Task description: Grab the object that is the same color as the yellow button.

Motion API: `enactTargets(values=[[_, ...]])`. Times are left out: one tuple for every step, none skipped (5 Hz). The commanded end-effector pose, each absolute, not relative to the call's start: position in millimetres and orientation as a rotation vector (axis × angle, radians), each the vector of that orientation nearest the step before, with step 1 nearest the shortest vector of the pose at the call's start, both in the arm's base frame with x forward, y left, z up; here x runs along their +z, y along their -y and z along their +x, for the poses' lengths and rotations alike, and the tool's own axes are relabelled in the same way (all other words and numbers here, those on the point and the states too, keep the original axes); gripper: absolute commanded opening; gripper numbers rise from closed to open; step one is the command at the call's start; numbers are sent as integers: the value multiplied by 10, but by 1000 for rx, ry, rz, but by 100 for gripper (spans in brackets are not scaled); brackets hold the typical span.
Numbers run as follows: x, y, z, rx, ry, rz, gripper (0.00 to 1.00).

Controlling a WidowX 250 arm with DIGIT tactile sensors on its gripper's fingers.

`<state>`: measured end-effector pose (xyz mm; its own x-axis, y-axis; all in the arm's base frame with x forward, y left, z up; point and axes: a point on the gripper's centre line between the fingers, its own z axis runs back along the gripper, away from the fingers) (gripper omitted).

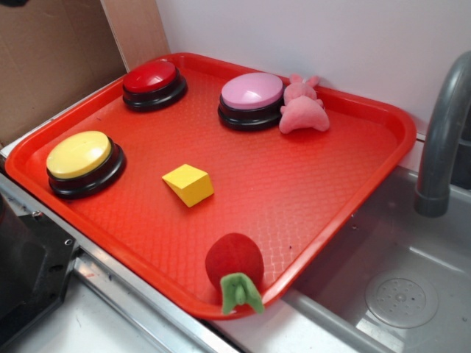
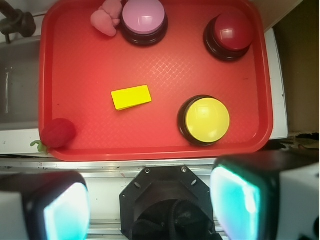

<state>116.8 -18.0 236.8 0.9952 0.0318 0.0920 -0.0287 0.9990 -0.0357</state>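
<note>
Claw released, high over the tray's near edge; no readable writing or labels on anything.

Fingers spread wide, nothing between them. Yellow block lies mid-tray ahead of the claw, slightly left, touching nothing. Yellow button ahead-right, near the block but apart. Further out: pink button, pink plush toy touching it, red button far right. Red plush strawberry at the near-left corner of the red tray. Nothing sits between claw and block. Sink and gray faucet off the tray's left side.
</note>
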Motion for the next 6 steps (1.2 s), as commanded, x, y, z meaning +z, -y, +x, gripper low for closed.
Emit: enactTargets(values=[[2368,180,1168,30,93,-34,100],[2297,90,1232,218,53,-88,100],[2217,66,1284,449,58,-103,100],[2044,104,1415,693,48,42,100],[1757,165,1559,943,51,49,100],[1521,175,1703,1188,64,166,100]])
